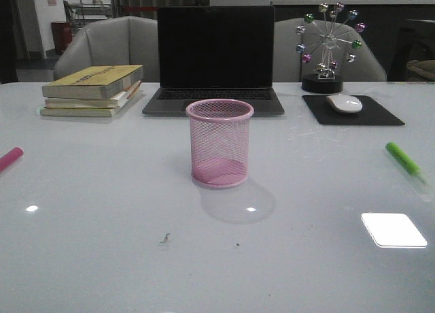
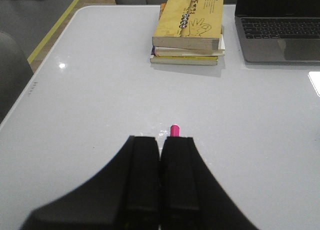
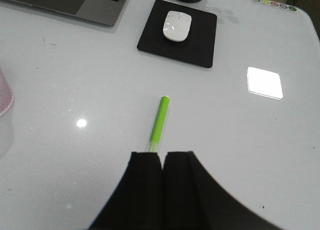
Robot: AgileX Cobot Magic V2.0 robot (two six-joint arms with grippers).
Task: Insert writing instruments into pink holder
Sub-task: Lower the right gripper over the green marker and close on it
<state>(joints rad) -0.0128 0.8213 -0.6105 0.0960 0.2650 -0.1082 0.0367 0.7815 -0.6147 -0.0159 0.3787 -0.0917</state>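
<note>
Pink holder (image 1: 219,143): stood upright, empty, mid-table before the laptop (image 1: 214,58).
Pink marker (image 1: 10,158): lay at far left.
Green marker (image 1: 404,158): lay at far right.
Left gripper (image 2: 160,150): fingers pressed together above the pink marker.
Right gripper (image 3: 162,162): fingers pressed together, holding nothing.

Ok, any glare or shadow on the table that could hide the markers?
Front view: a bright window reflection lies near the green marker but off it; the pink holder throws a soft shadow forward. Right wrist view: same glare patch, marker clear. Left wrist view: the left tool hides most of the pink marker.
</note>
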